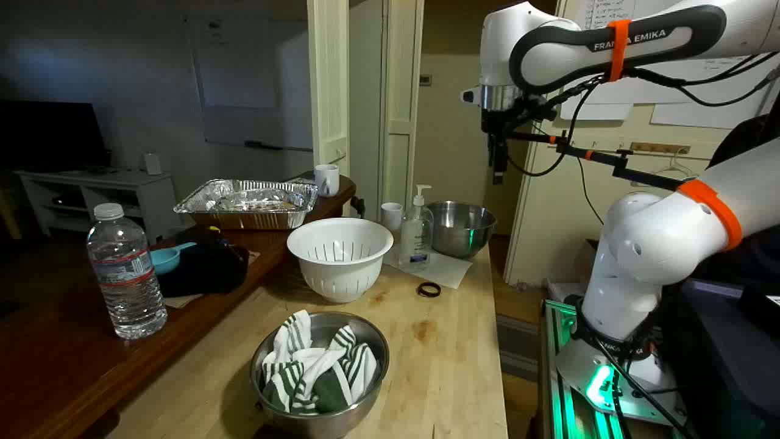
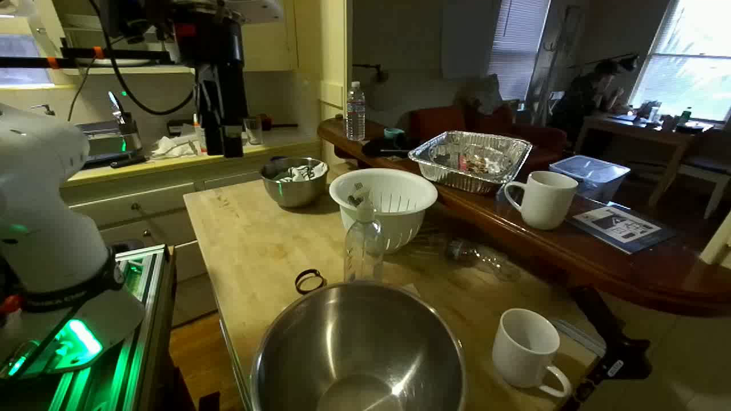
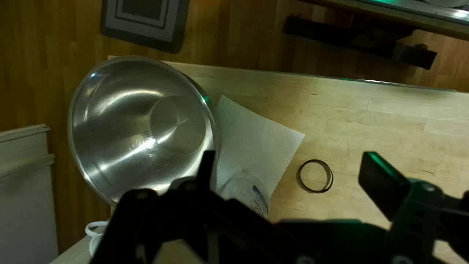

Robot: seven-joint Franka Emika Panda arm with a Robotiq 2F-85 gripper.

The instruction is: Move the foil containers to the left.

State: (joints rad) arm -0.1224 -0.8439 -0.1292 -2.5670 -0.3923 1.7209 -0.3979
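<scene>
The foil containers [image 1: 244, 219] are shallow, shiny, crinkled silver trays that look stacked. They sit on the dark raised wooden counter, behind the white ribbed bowl. They also show in an exterior view [image 2: 465, 178], between the water bottle and a white mug. They are out of the wrist view. My gripper [image 1: 498, 174] points down, high above the light wooden table and well apart from the containers. It also hangs high in an exterior view [image 2: 228, 148]. In the wrist view the gripper's fingers [image 3: 293, 174] stand wide apart with nothing between them.
The white ribbed bowl [image 1: 341, 274] stands on the table before the containers. A steel bowl [image 1: 359, 408] holds green-white cloth. An empty steel bowl [image 3: 146, 110], a pump bottle [image 1: 416, 238] and a black ring [image 3: 315, 176] are below the gripper. A water bottle [image 1: 125, 274] stands on the dark counter.
</scene>
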